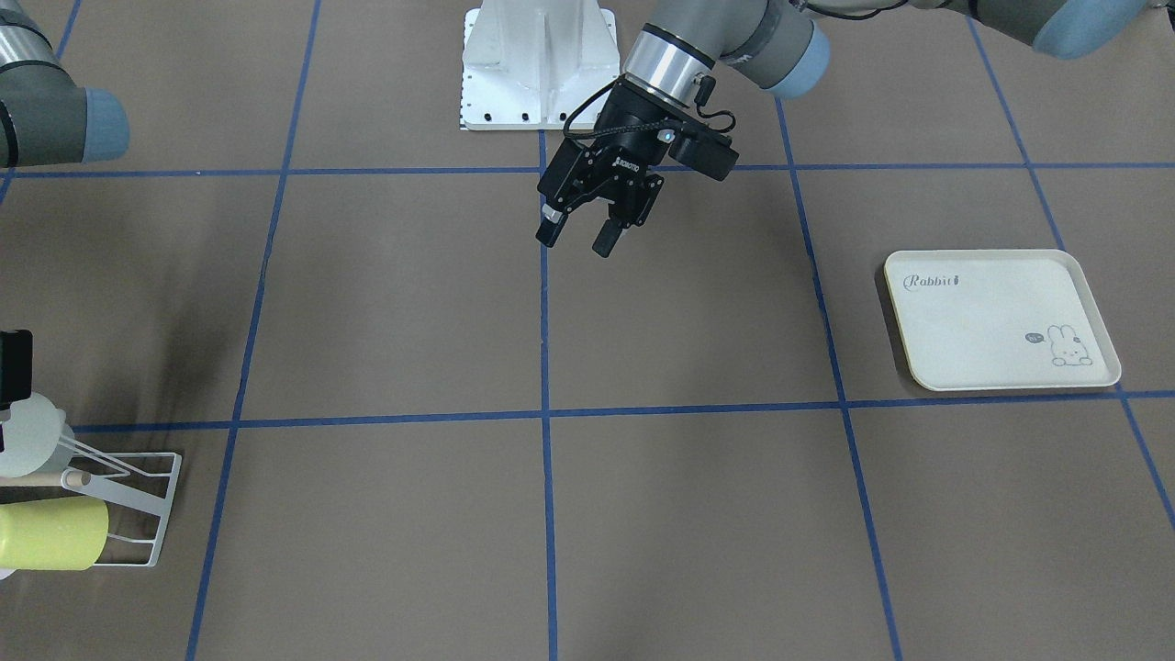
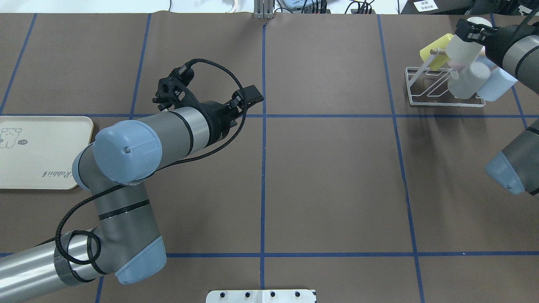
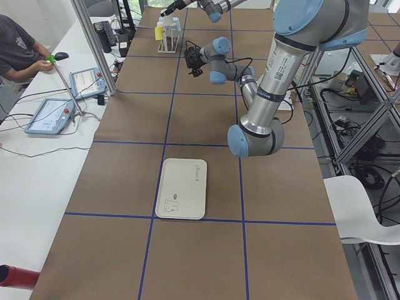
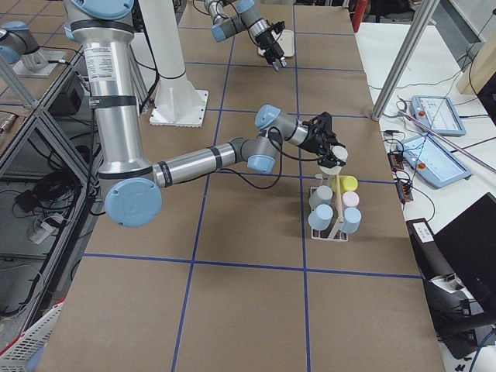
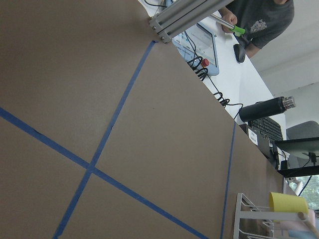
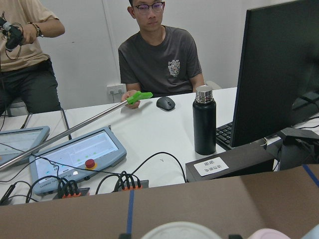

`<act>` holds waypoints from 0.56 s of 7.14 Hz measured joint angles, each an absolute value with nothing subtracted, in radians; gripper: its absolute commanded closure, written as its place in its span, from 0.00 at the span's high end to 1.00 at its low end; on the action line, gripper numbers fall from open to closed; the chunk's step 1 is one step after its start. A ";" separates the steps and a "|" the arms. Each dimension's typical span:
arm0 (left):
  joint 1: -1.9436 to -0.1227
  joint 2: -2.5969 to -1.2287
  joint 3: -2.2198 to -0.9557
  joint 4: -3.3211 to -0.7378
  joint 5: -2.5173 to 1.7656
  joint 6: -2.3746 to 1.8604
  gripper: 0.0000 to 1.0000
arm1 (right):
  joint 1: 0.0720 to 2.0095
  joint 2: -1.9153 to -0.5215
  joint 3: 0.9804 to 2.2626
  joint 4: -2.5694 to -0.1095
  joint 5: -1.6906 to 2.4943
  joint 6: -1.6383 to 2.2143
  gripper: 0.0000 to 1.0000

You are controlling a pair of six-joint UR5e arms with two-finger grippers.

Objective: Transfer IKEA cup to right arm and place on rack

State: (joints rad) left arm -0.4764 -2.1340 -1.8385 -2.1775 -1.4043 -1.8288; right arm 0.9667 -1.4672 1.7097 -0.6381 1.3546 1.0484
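The IKEA cup (image 2: 462, 48), a white one, is held at the top end of the rack (image 2: 442, 100), by the wooden dowel. My right gripper (image 2: 468, 33) is shut on it. In the front-facing view this cup (image 1: 32, 436) sits at the left edge, under a black finger and above the rack (image 1: 151, 514). The right wrist view catches only the cup's rim (image 6: 174, 231) along the bottom. My left gripper (image 1: 576, 240) hangs open and empty over the table's middle, far from the rack.
Other cups sit on the rack: a yellow one (image 2: 436, 50), a pink one, a pale grey one (image 2: 468, 80) and two light blue ones (image 2: 497, 84). A cream rabbit-print tray (image 1: 1001, 321) lies on my left side. A person (image 6: 159, 50) sits behind the far table edge.
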 measured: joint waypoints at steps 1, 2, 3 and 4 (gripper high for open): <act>-0.477 -2.130 -1.840 -2.176 -1.406 -1.828 1.00 | 0.945 -1.483 1.712 -0.639 1.353 1.045 0.00; -0.477 -2.127 -1.841 -2.178 -1.406 -1.828 1.00 | 0.931 -1.496 1.713 -0.639 1.353 1.042 0.00; -0.477 -2.125 -1.842 -2.179 -1.407 -1.828 1.00 | 0.924 -1.507 1.713 -0.639 1.353 1.031 0.00; -0.476 -2.125 -1.842 -2.180 -1.407 -1.829 1.00 | 0.922 -1.513 1.712 -0.638 1.354 1.013 0.00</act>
State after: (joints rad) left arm -0.4762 -2.1250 -1.8422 -2.1805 -1.4066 -1.8285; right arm 0.9215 -1.5133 1.7116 -0.6379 1.3537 1.0126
